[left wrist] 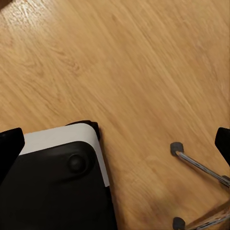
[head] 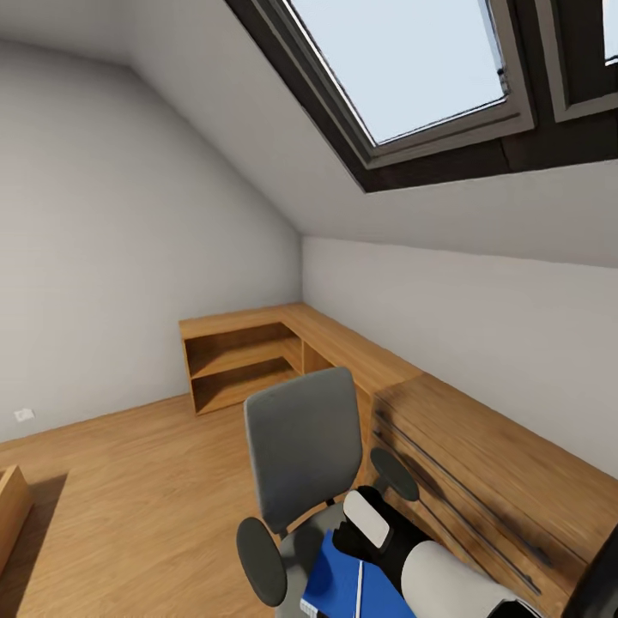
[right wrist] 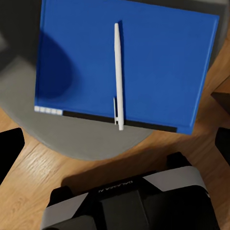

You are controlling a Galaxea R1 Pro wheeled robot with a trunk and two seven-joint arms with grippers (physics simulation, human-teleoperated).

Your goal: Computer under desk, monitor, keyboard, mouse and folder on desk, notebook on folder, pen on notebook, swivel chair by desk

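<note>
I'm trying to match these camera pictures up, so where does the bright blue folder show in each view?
Head view: the flat bright blue folder lies on the grey swivel chair's seat, at the bottom edge.
Right wrist view: it spans the upper half, a thin white pen on it.
Shared landmark: the pen.

The swivel chair (head: 300, 446) is showing grey with black armrests, the folder (right wrist: 124, 62) on its seat is looking bright blue with a dark spine, the pen (right wrist: 118, 76) on it is showing white, and the floor (left wrist: 134, 72) is looking light brown with wood stripes.
</note>
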